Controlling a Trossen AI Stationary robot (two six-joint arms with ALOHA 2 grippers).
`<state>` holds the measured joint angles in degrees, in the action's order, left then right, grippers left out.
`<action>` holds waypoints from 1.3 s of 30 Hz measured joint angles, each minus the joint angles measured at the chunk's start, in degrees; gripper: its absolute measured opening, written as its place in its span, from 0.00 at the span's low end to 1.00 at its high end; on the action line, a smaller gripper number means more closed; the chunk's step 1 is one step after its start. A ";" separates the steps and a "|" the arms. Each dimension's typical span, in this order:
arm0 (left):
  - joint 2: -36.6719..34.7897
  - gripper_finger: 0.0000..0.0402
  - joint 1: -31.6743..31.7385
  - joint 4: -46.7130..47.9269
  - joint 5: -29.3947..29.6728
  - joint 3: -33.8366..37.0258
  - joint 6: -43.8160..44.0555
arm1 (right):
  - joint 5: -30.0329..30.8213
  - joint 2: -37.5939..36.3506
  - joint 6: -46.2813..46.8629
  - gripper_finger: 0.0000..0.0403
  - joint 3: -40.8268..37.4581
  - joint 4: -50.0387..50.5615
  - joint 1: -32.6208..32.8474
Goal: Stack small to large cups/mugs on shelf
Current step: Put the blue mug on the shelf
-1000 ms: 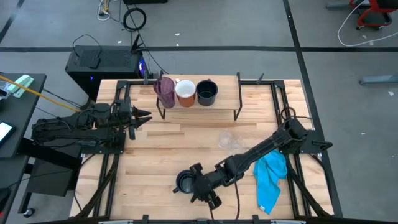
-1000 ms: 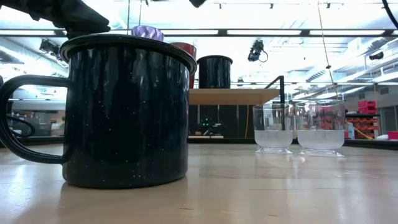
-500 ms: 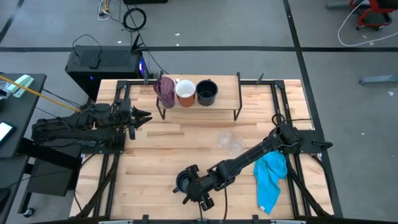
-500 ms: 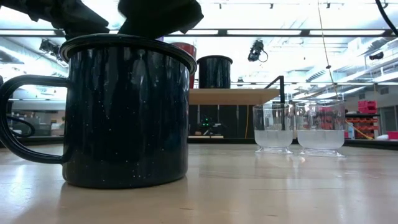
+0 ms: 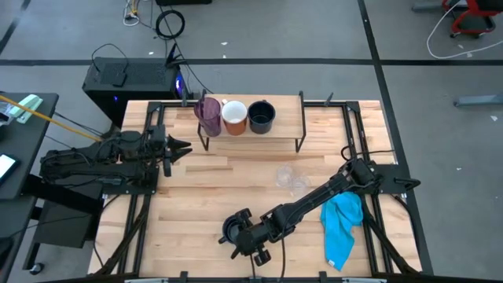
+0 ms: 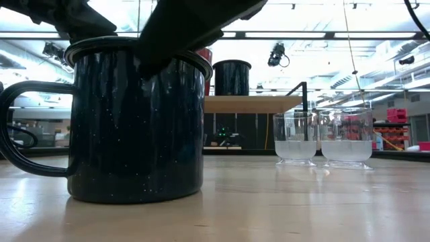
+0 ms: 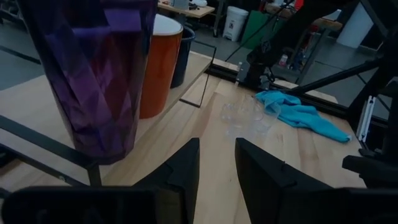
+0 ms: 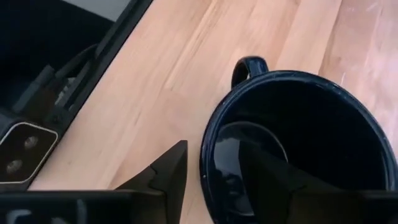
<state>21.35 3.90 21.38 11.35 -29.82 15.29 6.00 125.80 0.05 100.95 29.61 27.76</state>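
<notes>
A dark navy mug (image 5: pixel 233 229) stands upright on the table near its front edge, with its handle (image 6: pixel 13 128) toward the table's left. My right gripper (image 8: pixel 214 148) is open over the mug, one finger (image 8: pixel 264 177) inside it and one (image 8: pixel 168 171) outside its rim. On the shelf (image 5: pixel 283 130) at the far side stand a purple tumbler (image 5: pixel 207 115), a white-and-orange mug (image 5: pixel 234 116) and a second navy mug (image 5: pixel 262 116). Two clear glasses (image 5: pixel 291 178) stand on the table in front of the shelf. My left gripper (image 5: pixel 184 148) waits open beside the shelf's left end. My right gripper comes at the navy mug slanting down from the table's right, its fingers on either side of the rim (image 8: pixel 204 163) on the part nearest the table's front edge. I cannot tell whether either finger touches the mug. The mug stands on the table.
A bright blue cloth (image 5: pixel 343 228) lies at the table's right edge under my right arm. The glasses also show in the low view (image 6: pixel 321 138), to the right of the big navy mug (image 6: pixel 134 128). Bare wood lies between the shelf and the mug.
My right gripper has gone toward the table's left over the navy mug and then down, so one finger now reaches past the rim. The mug has stayed where it was.
</notes>
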 joint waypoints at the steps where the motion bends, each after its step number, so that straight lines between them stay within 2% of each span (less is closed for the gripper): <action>1: 0.01 0.27 -0.02 0.05 0.00 0.00 0.00 | 0.14 0.00 0.00 0.36 0.00 0.21 -0.02; 10: -0.01 0.27 -0.02 0.03 -0.01 0.00 0.17 | 0.17 0.09 0.17 0.20 0.00 2.38 -0.91; 16: 0.01 0.27 -0.02 0.05 -0.01 0.00 0.17 | 0.22 -0.05 0.12 0.05 0.00 3.21 -1.47; 24: 0.01 0.27 0.00 0.38 -0.02 0.00 0.22 | 0.11 -4.11 -1.71 0.05 -0.11 8.42 -2.59; 31: 0.01 0.27 0.00 0.52 -0.02 0.00 0.31 | 2.79 -13.59 -3.53 0.04 -0.12 12.71 -4.98; 39: -0.01 0.27 -0.02 1.25 -0.02 0.00 0.42 | 9.17 -24.38 -4.27 0.04 -0.11 18.21 -6.71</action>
<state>21.34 3.88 22.63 11.33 -29.82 15.70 15.17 101.41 -4.21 100.84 47.82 21.05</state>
